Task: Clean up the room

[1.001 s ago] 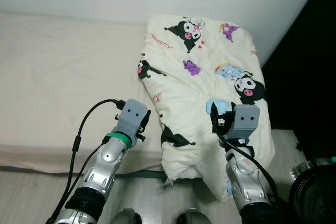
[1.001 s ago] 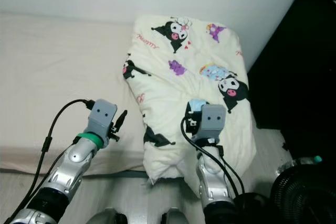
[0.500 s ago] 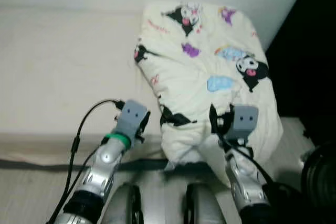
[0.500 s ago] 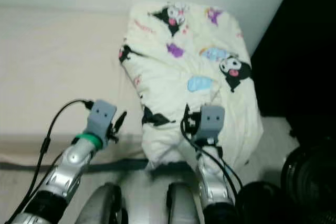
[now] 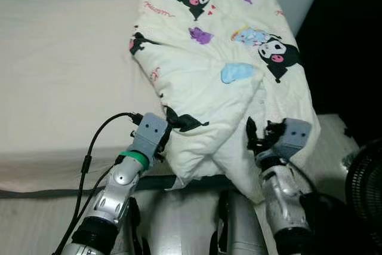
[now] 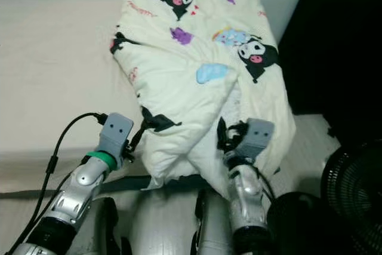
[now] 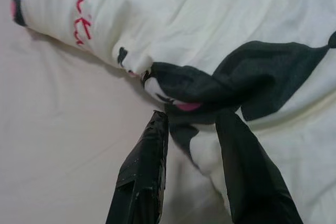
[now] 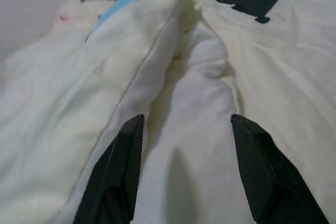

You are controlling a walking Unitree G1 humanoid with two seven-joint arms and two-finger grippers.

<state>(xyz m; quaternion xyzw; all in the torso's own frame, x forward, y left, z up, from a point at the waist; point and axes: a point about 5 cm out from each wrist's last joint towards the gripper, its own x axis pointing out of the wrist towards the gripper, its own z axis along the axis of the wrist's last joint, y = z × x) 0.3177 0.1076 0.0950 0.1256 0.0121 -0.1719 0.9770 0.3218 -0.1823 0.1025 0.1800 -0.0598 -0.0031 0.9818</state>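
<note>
Both grippers at quilt (image 5: 221,76) edge, 6 o'clock: left gripper (image 7: 191,121) narrowly parted on black print, right gripper (image 8: 184,169) wide, straddling fold. Quilt nearer than before.

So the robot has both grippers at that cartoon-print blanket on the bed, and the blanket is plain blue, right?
Not plain blue: the blanket is cream with black cartoon figures, as the left eye view shows. Both the left gripper and the right gripper are at it, on the bed.

The quilt (image 5: 209,76) is soft, matt printed cloth; the mattress (image 5: 59,88) is smooth matt fabric.
</note>
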